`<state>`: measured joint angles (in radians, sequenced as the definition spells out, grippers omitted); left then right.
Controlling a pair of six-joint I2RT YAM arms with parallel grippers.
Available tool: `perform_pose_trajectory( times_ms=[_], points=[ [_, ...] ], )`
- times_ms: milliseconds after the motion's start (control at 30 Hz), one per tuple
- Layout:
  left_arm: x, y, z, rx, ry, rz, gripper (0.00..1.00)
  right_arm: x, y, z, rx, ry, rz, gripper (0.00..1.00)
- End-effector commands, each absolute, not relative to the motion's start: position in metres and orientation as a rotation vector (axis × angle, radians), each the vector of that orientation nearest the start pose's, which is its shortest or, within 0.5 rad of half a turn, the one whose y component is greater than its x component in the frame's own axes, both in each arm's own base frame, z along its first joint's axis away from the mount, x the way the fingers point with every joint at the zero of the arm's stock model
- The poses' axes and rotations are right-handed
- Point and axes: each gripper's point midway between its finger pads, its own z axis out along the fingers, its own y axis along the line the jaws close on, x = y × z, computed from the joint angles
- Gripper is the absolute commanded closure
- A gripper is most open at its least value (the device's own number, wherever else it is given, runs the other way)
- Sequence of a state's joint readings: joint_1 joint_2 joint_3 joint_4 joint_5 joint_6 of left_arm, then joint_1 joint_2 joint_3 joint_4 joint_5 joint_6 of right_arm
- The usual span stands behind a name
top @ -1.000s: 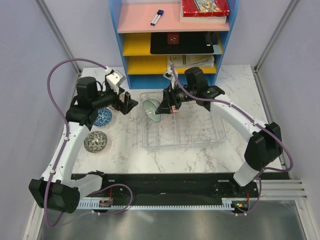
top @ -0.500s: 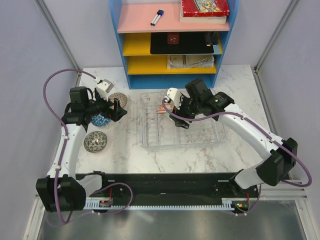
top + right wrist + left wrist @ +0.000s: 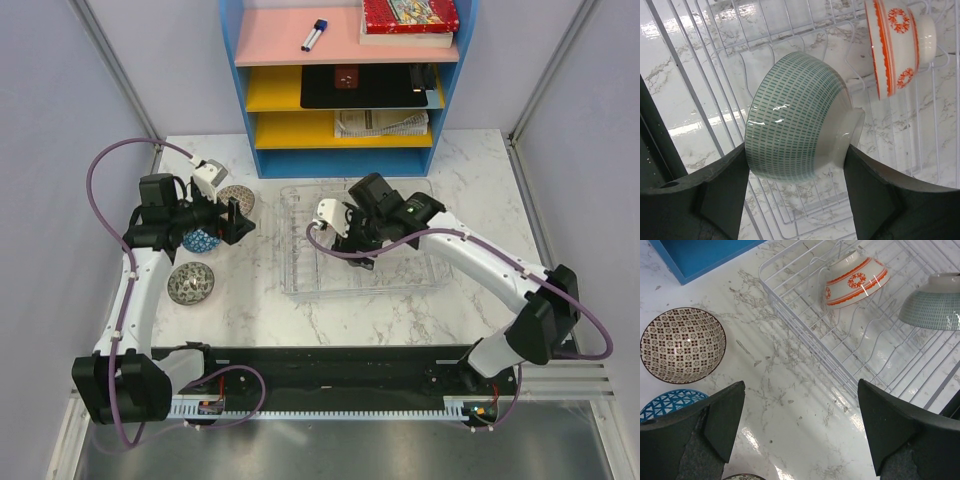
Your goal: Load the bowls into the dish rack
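My right gripper [image 3: 796, 152] is shut on a grey-green bowl [image 3: 790, 120], one finger on its rim and one on its foot, holding it on its side just over the clear dish rack [image 3: 705, 65]. An orange-red and white bowl [image 3: 897, 47] stands on edge in the rack. In the top view the right gripper [image 3: 352, 245] is over the middle of the rack [image 3: 420, 270]. My left gripper [image 3: 800, 390] is open and empty above bare table left of the rack [image 3: 790, 305]. A brown-patterned bowl [image 3: 682, 345] and a blue bowl [image 3: 667, 402] lie beside it.
A beige speckled bowl [image 3: 190, 283] sits on the table nearer the front left. The blue shelf unit [image 3: 345, 90] stands right behind the rack. Grey walls close in both sides of the marble table [image 3: 470, 160].
My right gripper has moved right and nearer over the rack with the grey-green bowl. My left arm drew back to the left a second ago and has been still since.
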<state>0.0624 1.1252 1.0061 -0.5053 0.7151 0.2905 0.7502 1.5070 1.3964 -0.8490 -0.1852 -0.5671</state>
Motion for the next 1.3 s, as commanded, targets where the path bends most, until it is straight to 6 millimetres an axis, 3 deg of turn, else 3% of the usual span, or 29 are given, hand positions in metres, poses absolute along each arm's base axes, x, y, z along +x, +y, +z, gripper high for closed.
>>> perform_pose_trajectory(
  times_ms=[0,267,433,567,733,833,1067,1267],
  points=[
    [0.312,-0.089,0.231,0.664,1.943,-0.575,0.00,0.270,0.274,0.179,-1.652,1.910,0.266,1.00],
    [0.311,-0.089,0.230,0.663,1.943,-0.586,0.00,0.276,0.294,0.165,-1.707,1.896,0.194,1.00],
    [0.311,-0.088,0.230,0.667,1.939,-0.587,0.00,0.278,0.300,0.193,-1.675,1.827,0.167,1.00],
    [0.312,-0.089,0.229,0.666,1.942,-0.594,0.00,0.279,0.299,0.227,-1.627,1.750,0.130,1.00],
    [0.312,-0.089,0.229,0.666,1.940,-0.598,0.00,0.284,0.292,0.246,-1.596,1.710,0.065,1.00],
    [0.311,-0.089,0.230,0.664,1.940,-0.601,0.00,0.286,0.290,0.239,-1.611,1.715,0.037,1.00],
    [0.311,-0.089,0.230,0.661,1.939,-0.595,0.00,0.292,0.293,0.200,-1.666,1.758,0.012,1.00],
    [0.310,-0.089,0.230,0.662,1.940,-0.595,0.00,0.293,0.299,0.183,-1.688,1.773,0.027,1.00]
  ],
)
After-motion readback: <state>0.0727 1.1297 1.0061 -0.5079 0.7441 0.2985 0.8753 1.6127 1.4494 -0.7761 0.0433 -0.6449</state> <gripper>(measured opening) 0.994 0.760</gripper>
